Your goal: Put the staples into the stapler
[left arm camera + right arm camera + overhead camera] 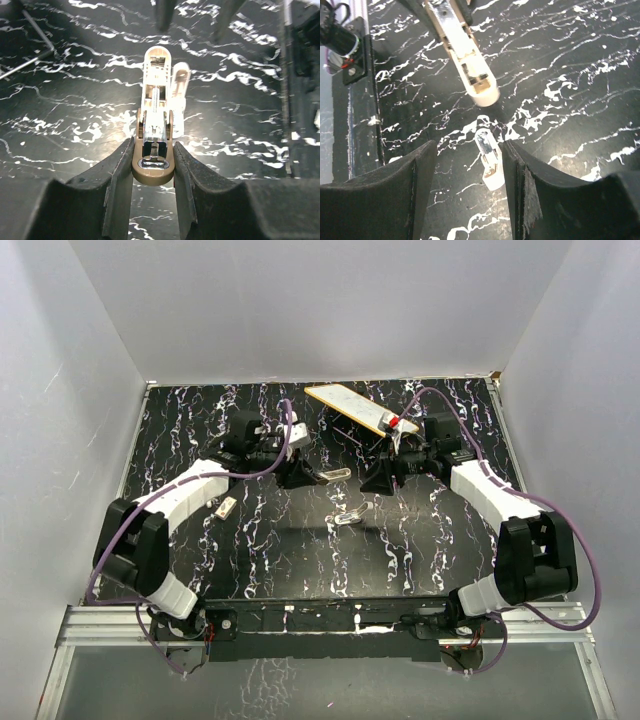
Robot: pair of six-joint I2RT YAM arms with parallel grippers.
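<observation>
in the left jaws, the stapler (157, 100) sits clamped.

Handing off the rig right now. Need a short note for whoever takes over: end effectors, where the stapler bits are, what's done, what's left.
The left end effector is shut on the stapler, clamped on its tan rear end. The channel is open and the spring is showing.
The right end effector is open and empty, above a second, whitish stapler lying on the table.
Done: stapler picked up and opened.
Left: no staples visible in the channel, so load them and close the stapler. A small white item lies by the left arm; I cannot tell what it is.
</observation>
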